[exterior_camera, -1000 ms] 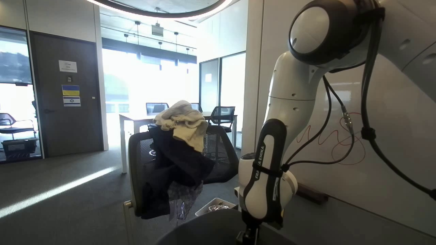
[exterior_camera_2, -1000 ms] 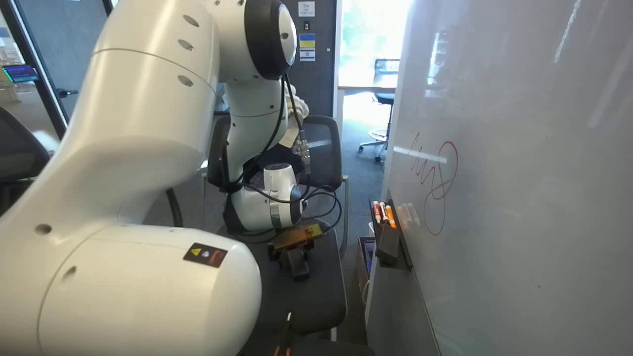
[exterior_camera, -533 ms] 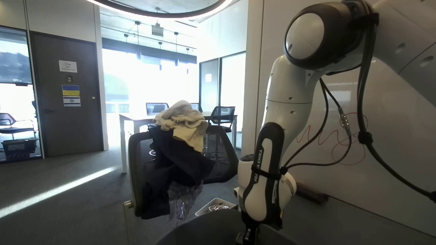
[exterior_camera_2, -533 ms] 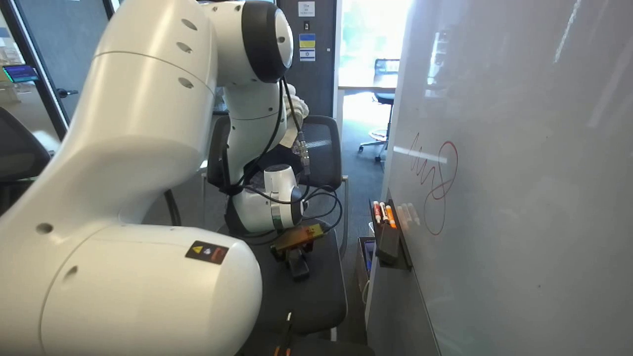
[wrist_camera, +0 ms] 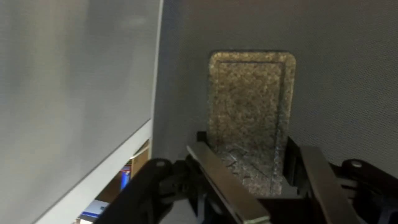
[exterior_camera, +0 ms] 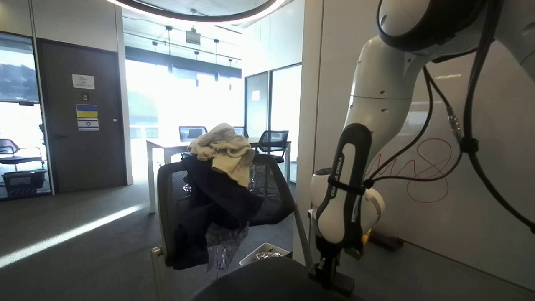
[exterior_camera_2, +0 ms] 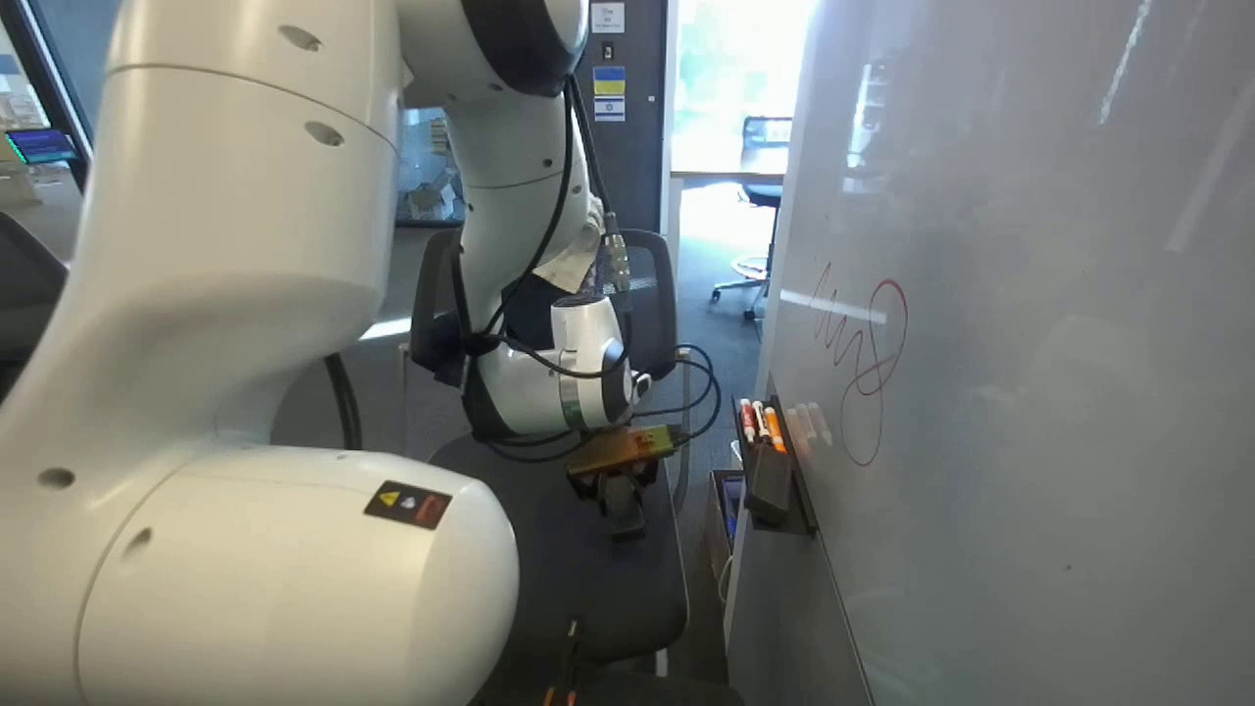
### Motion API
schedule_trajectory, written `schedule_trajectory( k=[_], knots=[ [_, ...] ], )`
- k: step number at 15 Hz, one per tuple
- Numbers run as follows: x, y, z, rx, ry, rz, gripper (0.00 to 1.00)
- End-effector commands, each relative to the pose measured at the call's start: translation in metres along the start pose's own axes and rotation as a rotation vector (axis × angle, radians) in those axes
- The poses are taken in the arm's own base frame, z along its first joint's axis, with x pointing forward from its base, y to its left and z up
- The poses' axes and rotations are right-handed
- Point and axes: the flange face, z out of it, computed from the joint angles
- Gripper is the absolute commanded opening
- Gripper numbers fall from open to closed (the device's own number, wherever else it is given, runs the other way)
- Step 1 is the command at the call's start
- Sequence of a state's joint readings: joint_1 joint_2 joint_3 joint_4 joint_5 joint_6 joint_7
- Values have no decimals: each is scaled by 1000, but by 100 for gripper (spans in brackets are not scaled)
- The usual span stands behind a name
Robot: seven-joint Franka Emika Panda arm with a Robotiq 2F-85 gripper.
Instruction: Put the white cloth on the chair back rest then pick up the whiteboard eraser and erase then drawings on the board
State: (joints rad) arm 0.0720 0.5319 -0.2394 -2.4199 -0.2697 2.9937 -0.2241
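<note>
Arm (exterior_camera: 376,90): glossy white shells (exterior_camera_2: 294,588), recessed screw holes (exterior_camera_2: 324,133); dark label (exterior_camera_2: 408,504) with yellow triangle (exterior_camera_2: 389,498). Black side panel (exterior_camera: 339,169) lettered "FRANKA EMIKA", partly under a black strap (exterior_camera: 347,186). Above the panel: black joint casing (exterior_camera: 447,25). Beside it: black cables (exterior_camera: 480,60), silver connector (exterior_camera: 454,121), amber housing (exterior_camera_2: 623,451). Below it: black end effector (wrist_camera: 246,148), greyish-faced fingers (wrist_camera: 225,179).

White cloth (exterior_camera: 225,146): bunched at the top of the chair back rest (exterior_camera: 273,200), one flap hanging down. Whiteboard eraser (wrist_camera: 248,102): rectangular, rounded corners, mottled brown visible face; clamped between the fingers of the gripper (wrist_camera: 245,143), well apart from the whiteboard (exterior_camera_2: 1039,353). Drawings (exterior_camera_2: 867,380): red zigzag and looped lines, unerased, on the whiteboard.
</note>
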Motion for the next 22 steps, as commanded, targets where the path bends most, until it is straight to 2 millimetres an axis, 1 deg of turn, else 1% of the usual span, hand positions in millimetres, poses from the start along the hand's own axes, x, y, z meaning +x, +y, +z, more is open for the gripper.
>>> schedule_trajectory(
  k=[1,2,4,5,7,9,11,13,15,17,20,22],
  knots=[
    [-36,30,-60,-63,12,189,31],
    [-40,37,-73,-83,13,232,31],
    [-42,53,-96,-154,5,297,31],
    [-37,66,-109,-199,13,336,31],
    [-32,77,-131,-273,27,408,31],
    [-21,84,-149,-358,44,466,31],
    [-11,83,-162,-446,49,521,31],
    [-6,78,-173,-533,49,576,31],
    [-5,71,-181,-626,49,628,31],
    [-11,72,-183,-728,26,681,31],
    [-26,78,-178,-886,-38,730,31],
    [-33,81,-183,-984,-42,746,31]
  ],
)
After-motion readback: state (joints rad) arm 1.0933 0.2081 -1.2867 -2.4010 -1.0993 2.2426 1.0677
